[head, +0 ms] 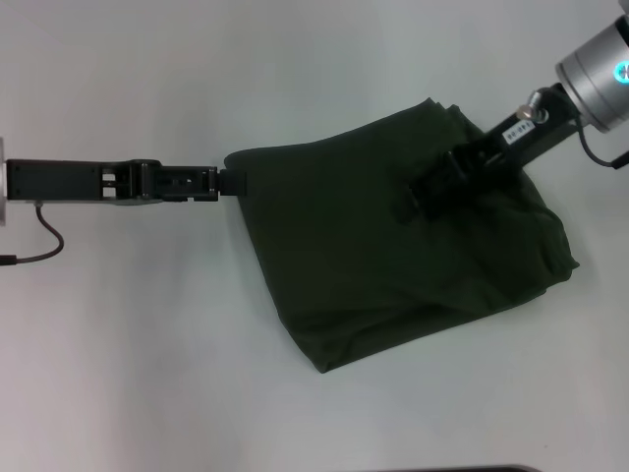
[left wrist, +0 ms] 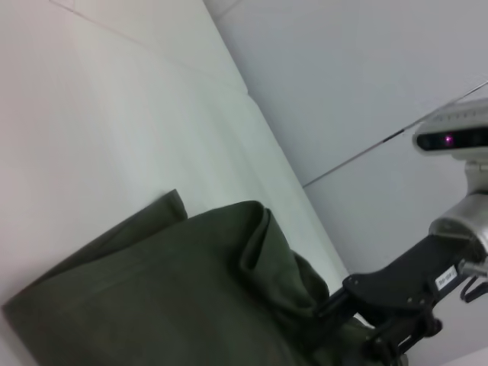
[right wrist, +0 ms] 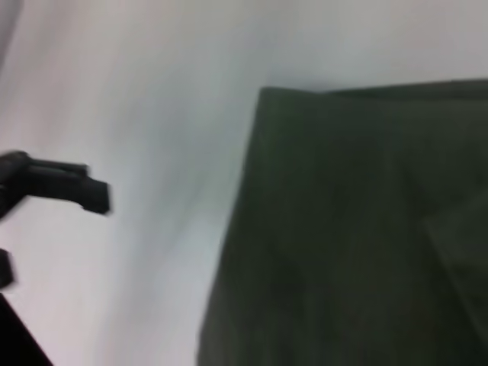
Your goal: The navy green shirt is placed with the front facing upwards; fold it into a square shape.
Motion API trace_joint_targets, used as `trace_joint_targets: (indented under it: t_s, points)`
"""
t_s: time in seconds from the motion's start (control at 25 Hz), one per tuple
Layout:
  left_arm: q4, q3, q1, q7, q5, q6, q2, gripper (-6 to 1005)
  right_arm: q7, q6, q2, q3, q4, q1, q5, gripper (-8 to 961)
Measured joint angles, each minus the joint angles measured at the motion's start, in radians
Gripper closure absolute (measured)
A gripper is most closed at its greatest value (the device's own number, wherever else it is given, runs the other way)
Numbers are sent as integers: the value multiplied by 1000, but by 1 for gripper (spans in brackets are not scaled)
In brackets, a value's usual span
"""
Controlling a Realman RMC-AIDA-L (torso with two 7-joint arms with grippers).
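We have the shirt (head: 393, 256) folded into a compact, roughly four-sided bundle, lying a little right of the middle of the table (head: 128, 374). No lettering or collar shows, so the front appears to be folded inside. Its near corner points toward us, and the near edge looks thick with stacked layers.

Our left gripper (head: 234, 183) reaches in low and level from the left, its tip held above the bundle's left corner. We judge it is there to pin or square that corner, and its fingers are wide apart, though the tip merges with the dark cloth.

Our right gripper (head: 421, 200) comes in from the far right and moves above the bundle, toward its far side. From the left wrist view the cloth bunches up into a ridge just beside it (left wrist: 358, 320), and it is moving over the upper layer there. Its fingers are partly open.

The fold looks close to done; the outline is skewed, not yet a true square, and the right side sags outward.

The table is plain white and matte. Beyond it, the left wrist view shows pale grey wall panels (left wrist: 366, 76) with thin seams.
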Motion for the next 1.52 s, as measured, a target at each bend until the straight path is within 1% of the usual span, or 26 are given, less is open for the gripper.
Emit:
trace_joint_targets:
  t_s: [0.08, 0.16, 0.32, 0.44, 0.68, 0.76, 0.88, 1.0, 1.12, 1.24, 1.36, 1.44, 1.52]
  points:
    - [0, -4, 0, 0, 0, 0, -2, 116, 3, 3, 1, -3, 0, -1, -47, 350]
    - [0, -15, -1, 0, 0, 0, -6, 116, 3, 13, 8, -3, -10, -1, -113, 351]
    - [0, -36, -6, 0, 0, -1, -10, 115, 15, 63, 14, 4, -48, -5, -193, 351]
    - [-1, -37, -6, 0, 0, -1, -12, 115, 20, 97, 8, 30, -57, -10, -194, 351]
    - [-19, -37, -11, 0, 0, -6, -13, 115, 17, 176, 5, 143, -115, -17, -186, 351]
    - [-23, -38, -14, 1, -1, -10, -13, 115, 14, 193, 6, 166, -131, -20, -159, 351]
    - [-23, -38, -15, 3, -2, -11, -15, 115, -1, 194, 4, 180, -146, -31, -68, 351]
    - [-23, -43, -15, 7, -2, -11, -18, 115, -18, 167, -5, 180, -145, -40, 1, 351]
    - [-23, -55, -15, 10, -2, -11, -21, 115, -16, 132, -21, 178, -138, -47, 5, 351]
    - [-23, -56, -16, 10, -1, 0, -22, 115, 2, 85, -50, 177, -136, -59, -21, 351]
    - [-24, -32, -21, 2, 6, 42, -22, 115, 12, 6, -80, 189, -135, -75, -25, 351]
    - [-26, -5, -23, -10, 8, 72, -20, 115, 12, -50, -86, 200, -135, -85, -23, 350]
    - [-27, 23, -23, -30, 8, 89, -17, 115, 12, -82, -79, 203, -133, -94, -22, 350]
